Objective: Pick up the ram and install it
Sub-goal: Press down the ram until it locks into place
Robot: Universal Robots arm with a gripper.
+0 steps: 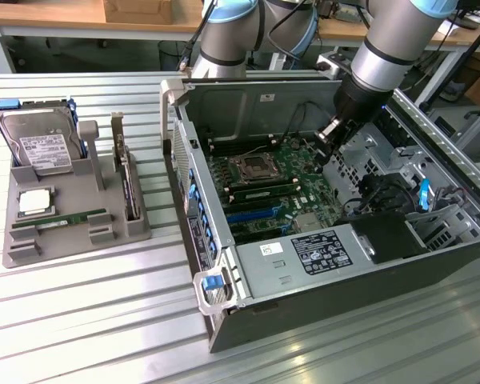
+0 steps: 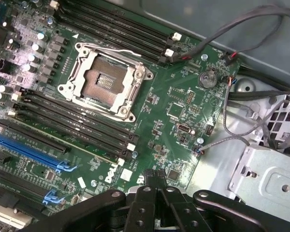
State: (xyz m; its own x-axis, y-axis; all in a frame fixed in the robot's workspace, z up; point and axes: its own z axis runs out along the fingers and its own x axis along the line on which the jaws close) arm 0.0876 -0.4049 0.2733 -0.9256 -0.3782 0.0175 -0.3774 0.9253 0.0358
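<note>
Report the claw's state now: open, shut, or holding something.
Claw: shut, holding nothing, hovering above the motherboard inside the computer case. The ram lies in the gray tray.

Motherboard (image 2: 174,96): green. Expansion slot (image 2: 29,150): blue. Memory slots (image 2: 72,118): black. Processor socket (image 2: 104,79): silver frame. Holder tray (image 1: 72,208): grey. Ram (image 1: 60,220): green.

Ram (image 1: 60,218) in holder (image 1: 72,240), at exterior view's left of computer case (image 1: 320,264)
</note>
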